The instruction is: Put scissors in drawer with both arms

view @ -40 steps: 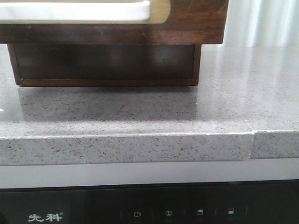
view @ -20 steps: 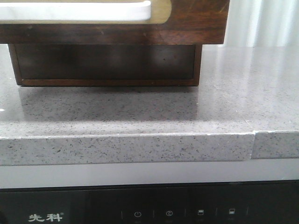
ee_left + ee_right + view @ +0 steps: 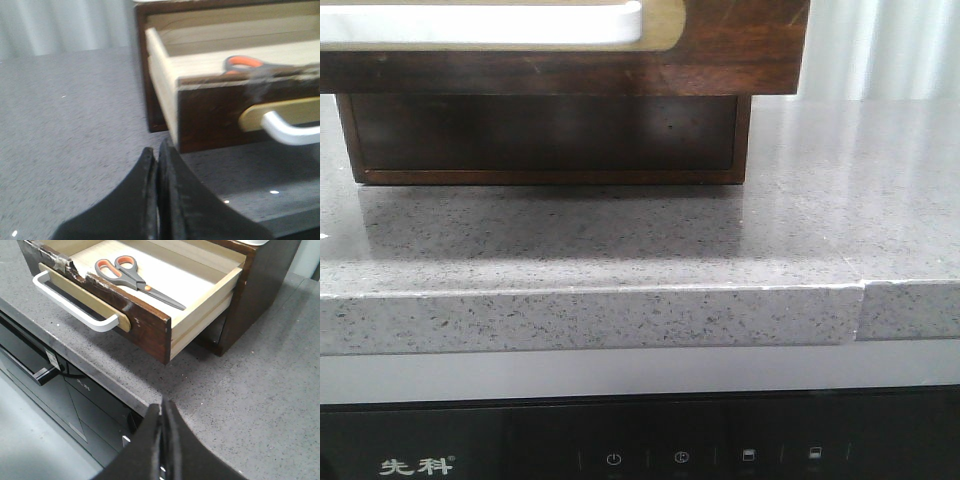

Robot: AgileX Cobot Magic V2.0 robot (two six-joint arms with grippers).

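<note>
- From my right wrist cam the drawer (image 3: 150, 325) sticks out open above the table (image 3: 260, 390) top, top wide open, so I can reach straight down into it.
- Only thing inside is the scissors (image 3: 134, 279), lying flat toward the front wall; the rest of the pale floor is bare.
- The white handle (image 3: 70, 307) juts off the drawer front, something to snag on coming from that side.
- The grey table beside the drawer looks bare in both wrist views, decent room to pass.
- Front cam: the drawer front (image 3: 720, 50) overhangs, with a low gap under it above the table (image 3: 620, 240).
</note>
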